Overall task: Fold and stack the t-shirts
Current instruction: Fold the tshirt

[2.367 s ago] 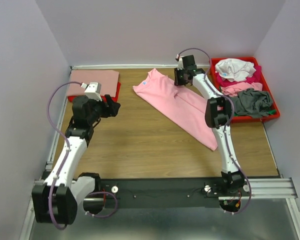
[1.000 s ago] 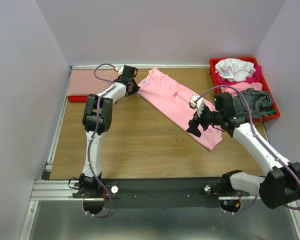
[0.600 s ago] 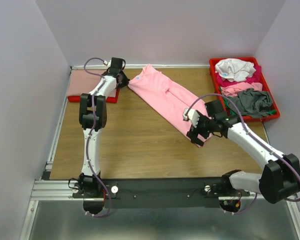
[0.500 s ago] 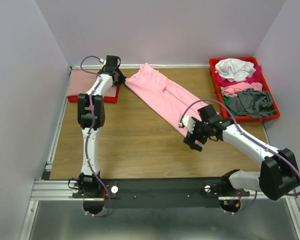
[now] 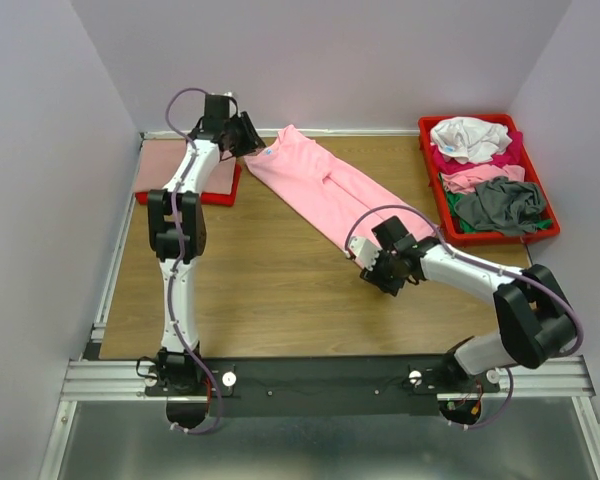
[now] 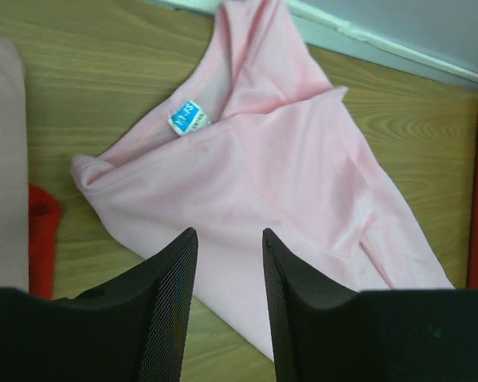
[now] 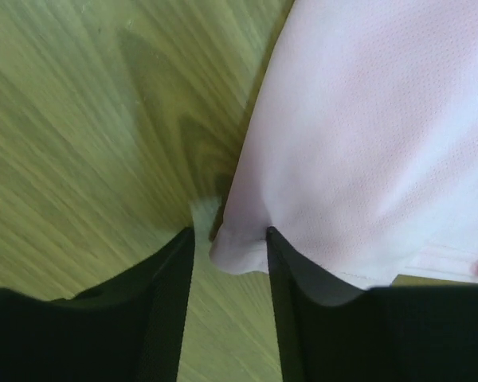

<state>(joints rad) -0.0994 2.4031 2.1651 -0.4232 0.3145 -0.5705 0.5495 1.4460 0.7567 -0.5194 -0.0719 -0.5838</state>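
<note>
Pink t-shirt [image 5: 320, 185] rests soft hem inside unclenched right end effector [image 7: 229, 239]; left end effector [image 6: 229, 239] released.

A light pink t-shirt [image 5: 325, 190], folded lengthwise into a long band, is laid flat and slantwise left of the red tray [image 5: 510, 237]. Its blue neck label [image 6: 190, 118] is turned away from the tray. A white shirt [image 5: 468, 137], magenta shirt [image 5: 448, 160] and grey shirt [image 5: 500, 203] are heaped crumpled inside the tray. A folded salmon shirt [image 5: 170, 158] is laid far to its left.
</note>
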